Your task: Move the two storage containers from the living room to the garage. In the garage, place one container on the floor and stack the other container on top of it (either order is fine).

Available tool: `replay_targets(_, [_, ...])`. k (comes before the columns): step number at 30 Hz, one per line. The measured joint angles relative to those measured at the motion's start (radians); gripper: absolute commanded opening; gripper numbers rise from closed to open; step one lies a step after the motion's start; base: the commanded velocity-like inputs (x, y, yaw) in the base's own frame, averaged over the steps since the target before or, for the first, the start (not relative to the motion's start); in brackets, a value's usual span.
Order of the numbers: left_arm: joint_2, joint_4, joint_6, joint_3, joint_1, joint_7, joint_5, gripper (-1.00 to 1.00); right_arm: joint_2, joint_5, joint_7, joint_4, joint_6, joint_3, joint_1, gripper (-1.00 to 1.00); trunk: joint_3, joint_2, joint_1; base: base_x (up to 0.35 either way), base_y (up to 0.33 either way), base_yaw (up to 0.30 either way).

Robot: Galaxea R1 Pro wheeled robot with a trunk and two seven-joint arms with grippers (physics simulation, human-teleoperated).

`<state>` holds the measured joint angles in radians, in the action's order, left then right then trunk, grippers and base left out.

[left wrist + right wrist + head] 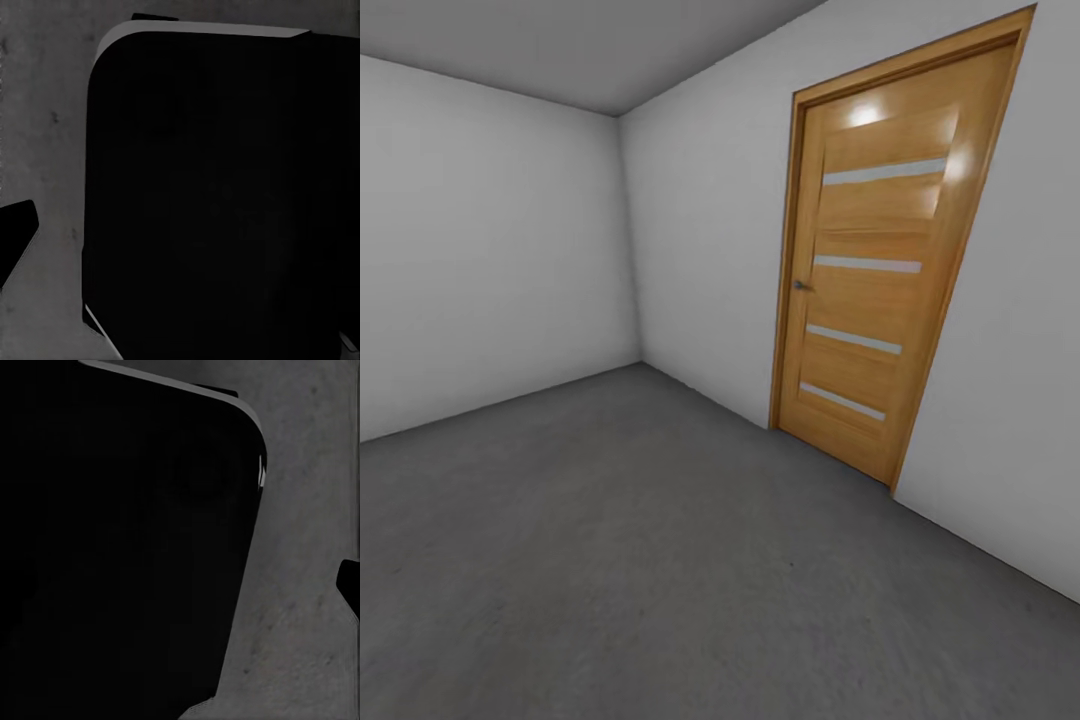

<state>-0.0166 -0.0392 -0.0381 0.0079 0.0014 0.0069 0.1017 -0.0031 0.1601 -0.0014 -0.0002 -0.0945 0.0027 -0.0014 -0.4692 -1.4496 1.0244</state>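
At the left of the head view, a plain white-grey wall (480, 240) is running back to a corner in the upper left of the frame, under a grey ceiling (580, 45) that is filling the top edge. The mottled dark grey concrete floor (660, 560) is spreading across the whole lower half, bare where it shows. Right of the corner, a second white wall (710, 250) is slanting toward the right edge, and set in it an orange-wood door (870, 270) is standing closed, with four narrow horizontal glass slits and a small handle (801, 286) on its left side; a light is glinting near its top. This is the garage, and the two storage containers are not appearing in these frames. In the left wrist view a large dark rounded body (217, 195) is hanging over the grey floor (45, 135); in the right wrist view a similar dark body (127, 547) is hanging over the floor (307, 510). Whether either set of jaws is apart or together, I cannot tell.
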Motion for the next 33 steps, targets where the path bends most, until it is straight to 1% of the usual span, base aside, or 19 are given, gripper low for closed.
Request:
replay_targets(24, [-0.001,0.0,-0.001,0.0,0.0,0.0,-0.002,1.0,-0.001,0.001,0.0,0.001,-0.001,-0.001,0.0,1.0,0.0,0.0,0.0,0.324,0.0,0.0])
replay_targets(26, [-0.001,0.0,-0.001,0.0,0.0,0.0,-0.002,1.0,-0.001,0.001,0.0,0.002,-0.002,-0.001,0.0,1.0,0.0,0.0,0.0,0.323,0.0,-0.088])
replay_targets(33, [-0.002,0.0,-0.001,0.0,0.0,0.0,-0.003,1.0,0.0,0.001,0.0,0.002,-0.001,-0.001,0.0,1.0,0.0,0.0,0.0,0.324,0.0,-0.266])
